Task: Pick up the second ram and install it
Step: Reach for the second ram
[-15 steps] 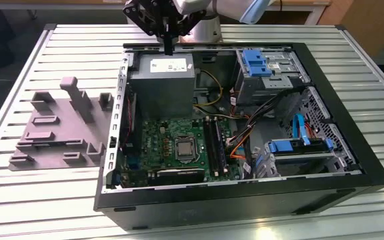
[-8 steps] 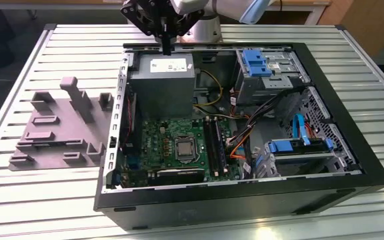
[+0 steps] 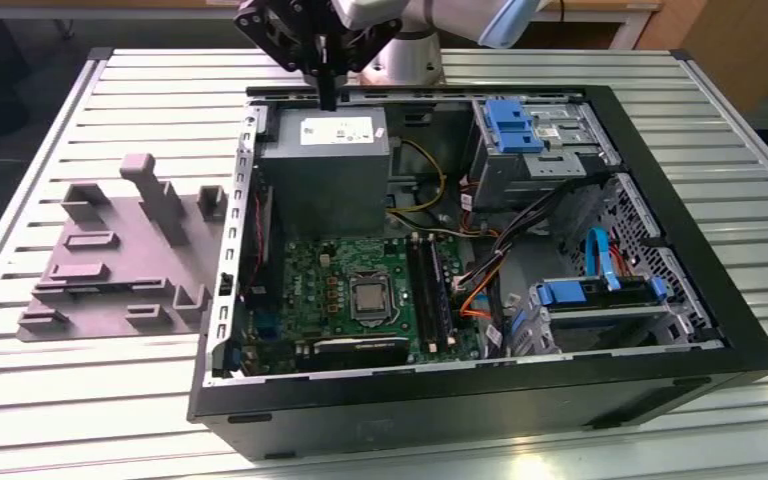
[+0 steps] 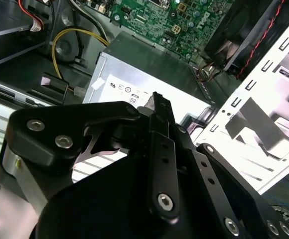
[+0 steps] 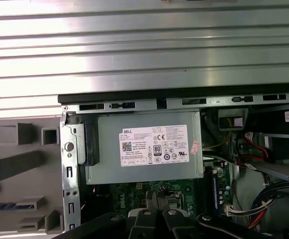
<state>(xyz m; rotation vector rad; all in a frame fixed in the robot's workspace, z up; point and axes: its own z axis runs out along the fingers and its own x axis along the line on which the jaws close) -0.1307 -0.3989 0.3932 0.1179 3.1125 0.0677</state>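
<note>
Second ram (image 5: 7, 205): thin, narrow blue-green stick, only its long edge showing in the first wrist view. Sits lengthwise in a slot of the grey holder (image 5: 15, 164), outside the computer case (image 5: 67, 164), near its metal side wall.

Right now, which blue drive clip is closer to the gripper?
The blue clip beside the grey power supply; the other blue clip sits across the case, much farther from the gripper.

Shiny metal table (image 3: 77, 410), matt black hand (image 3: 327, 100)
</note>
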